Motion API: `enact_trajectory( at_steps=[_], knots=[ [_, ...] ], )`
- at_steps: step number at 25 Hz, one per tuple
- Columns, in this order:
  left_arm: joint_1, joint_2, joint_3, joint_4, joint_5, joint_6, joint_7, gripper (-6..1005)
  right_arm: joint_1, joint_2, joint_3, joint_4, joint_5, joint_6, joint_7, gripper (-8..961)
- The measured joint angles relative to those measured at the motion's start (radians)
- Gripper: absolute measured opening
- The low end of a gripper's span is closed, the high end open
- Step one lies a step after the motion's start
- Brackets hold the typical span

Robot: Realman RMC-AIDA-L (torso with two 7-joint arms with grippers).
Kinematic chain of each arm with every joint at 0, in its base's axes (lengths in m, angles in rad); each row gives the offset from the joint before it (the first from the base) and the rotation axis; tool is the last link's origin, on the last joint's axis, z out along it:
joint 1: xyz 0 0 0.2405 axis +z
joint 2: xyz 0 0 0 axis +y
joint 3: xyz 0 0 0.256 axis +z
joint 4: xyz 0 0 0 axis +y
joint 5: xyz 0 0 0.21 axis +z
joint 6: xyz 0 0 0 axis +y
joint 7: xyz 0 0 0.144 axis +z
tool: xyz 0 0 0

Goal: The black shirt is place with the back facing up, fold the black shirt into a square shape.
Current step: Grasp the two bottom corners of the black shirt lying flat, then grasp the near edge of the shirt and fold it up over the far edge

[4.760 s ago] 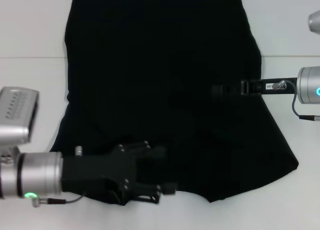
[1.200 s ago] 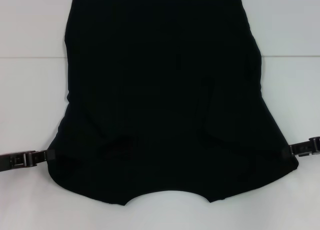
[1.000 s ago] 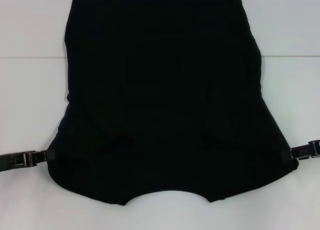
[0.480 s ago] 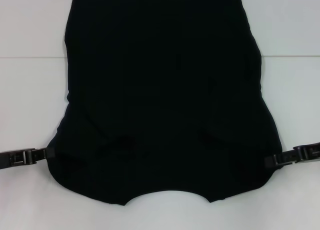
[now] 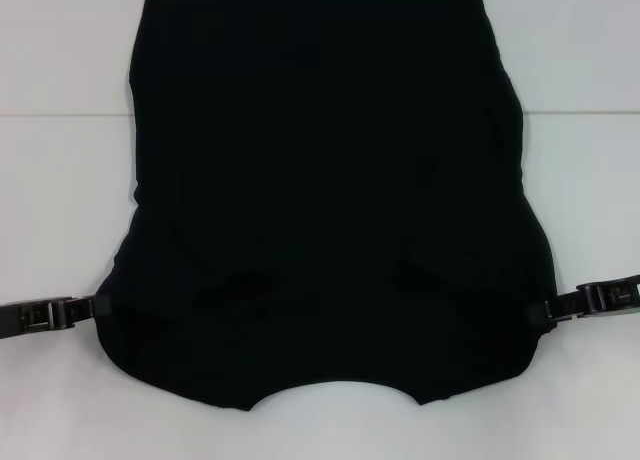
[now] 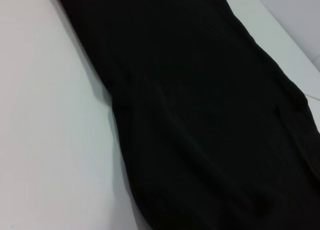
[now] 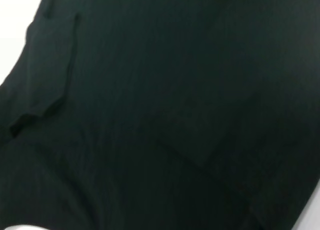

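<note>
1. The black shirt [image 5: 325,190] lies flat on the white table [image 5: 60,190], plain side up, no lettering showing, its near edge curved, with soft creases low down.
2. The left gripper [image 5: 88,307] touches the shirt's near-left edge; whether it is clamped cannot be told.
3. The right gripper [image 5: 548,310] meets the near-right edge; its grip likewise cannot be told.

Head cam overhead, facing down; both wrist cams close, low, sharing black shirt [image 5: 330,200].
</note>
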Motion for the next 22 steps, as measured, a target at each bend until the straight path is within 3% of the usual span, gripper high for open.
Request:
enact_trajectory(
  at_steps=[9, 14, 17, 22],
  knots=[
    [0.000, 0.000, 0.000, -0.001, 0.000, 0.000, 0.001, 29, -0.006, 0.009, -0.006, 0.000, -0.004, 0.017, 0.000, 305],
    [0.000, 0.000, 0.000, -0.001, 0.000, 0.003, 0.001, 29, -0.019, 0.010, 0.000, -0.001, 0.000, 0.015, -0.016, 100],
    [0.001, 0.000, -0.006, 0.001, -0.002, 0.020, -0.002, 29, -0.035, 0.005, 0.020, -0.001, 0.006, 0.009, -0.037, 72],
    [0.011, 0.005, -0.076, 0.005, -0.027, 0.164, 0.026, 29, -0.072, -0.008, 0.113, -0.005, 0.008, -0.055, -0.115, 54]
  ],
)
